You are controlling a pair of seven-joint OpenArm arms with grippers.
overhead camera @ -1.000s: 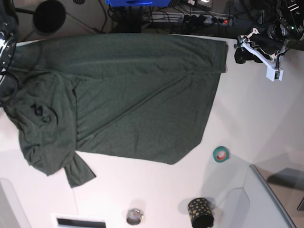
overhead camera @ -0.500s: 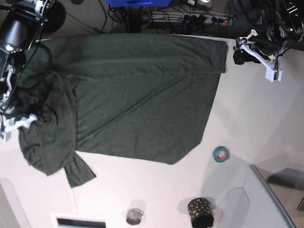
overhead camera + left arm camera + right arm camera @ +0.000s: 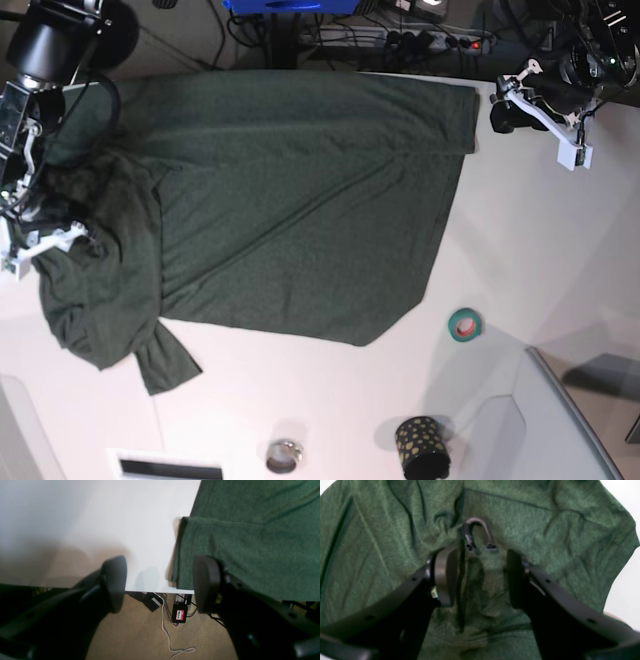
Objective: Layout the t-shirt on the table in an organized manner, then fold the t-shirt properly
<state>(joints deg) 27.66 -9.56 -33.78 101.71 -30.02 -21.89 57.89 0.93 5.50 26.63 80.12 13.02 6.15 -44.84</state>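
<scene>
The t-shirt (image 3: 290,200) covers most of the far and middle table (image 3: 530,250), reaching the far edge, so there is little bare surface there. Open white tabletop lies along the side under the left gripper (image 3: 505,110), between the shirt's hem and the table's edge, broken only by a small roll of tape (image 3: 464,324). Nearer the front, a dark spotted cup (image 3: 422,447), a small metal ring (image 3: 284,456) and the grey bin (image 3: 560,420) (its corner only) crowd the strip. The right gripper (image 3: 480,577) hangs right over bunched, wrinkled cloth, with a small U-shaped metal piece (image 3: 478,533) just ahead of its fingers.
</scene>
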